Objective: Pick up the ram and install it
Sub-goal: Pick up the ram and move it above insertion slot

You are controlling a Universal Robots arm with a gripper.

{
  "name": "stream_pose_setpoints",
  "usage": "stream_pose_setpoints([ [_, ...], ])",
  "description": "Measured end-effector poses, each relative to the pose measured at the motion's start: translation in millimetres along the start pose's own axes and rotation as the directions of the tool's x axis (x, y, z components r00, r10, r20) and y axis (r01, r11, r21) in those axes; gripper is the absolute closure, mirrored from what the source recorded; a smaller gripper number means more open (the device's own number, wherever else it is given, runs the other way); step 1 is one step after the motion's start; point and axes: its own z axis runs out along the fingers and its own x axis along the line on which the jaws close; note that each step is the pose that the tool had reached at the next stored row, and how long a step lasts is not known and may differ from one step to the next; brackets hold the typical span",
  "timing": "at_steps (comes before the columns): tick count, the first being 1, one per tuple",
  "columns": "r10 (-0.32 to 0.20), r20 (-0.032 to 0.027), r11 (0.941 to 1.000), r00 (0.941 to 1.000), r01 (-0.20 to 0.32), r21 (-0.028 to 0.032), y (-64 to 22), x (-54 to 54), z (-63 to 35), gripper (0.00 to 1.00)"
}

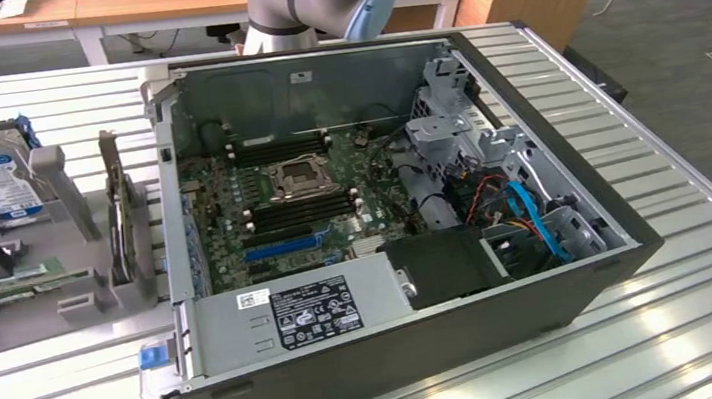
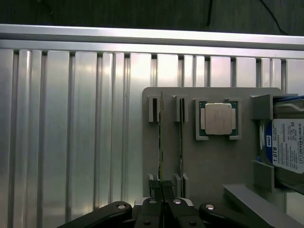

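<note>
The gripper (image 2: 162, 191) has its fingers pinched closed on the ram (image 2: 161, 137), held on edge above its slots along the gray holder's (image 2: 209, 161) outer edge (upright, so its faces can be clamped).

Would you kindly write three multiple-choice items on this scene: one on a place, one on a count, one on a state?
1. Where does the processor chip lie? A. on the bare table B. on the grey fixture, between the ram sticks and the hard drive C. on the floor
2. How many ram sticks stand in the fixture? A. one B. four C. none
3. How is the computer case? A. open B. panelled shut C. under a cloth
Key: B, it sits in the fixture's holder; A, the other is in the gripper; A, the motherboard is exposed.
</note>
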Motion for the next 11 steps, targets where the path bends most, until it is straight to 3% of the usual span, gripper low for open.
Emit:
stream_pose_setpoints([
  [11,0.0,0.0001,1.0,1.0,0.0,0.0001,1.0,-1.4,-37.7,0.89],
])
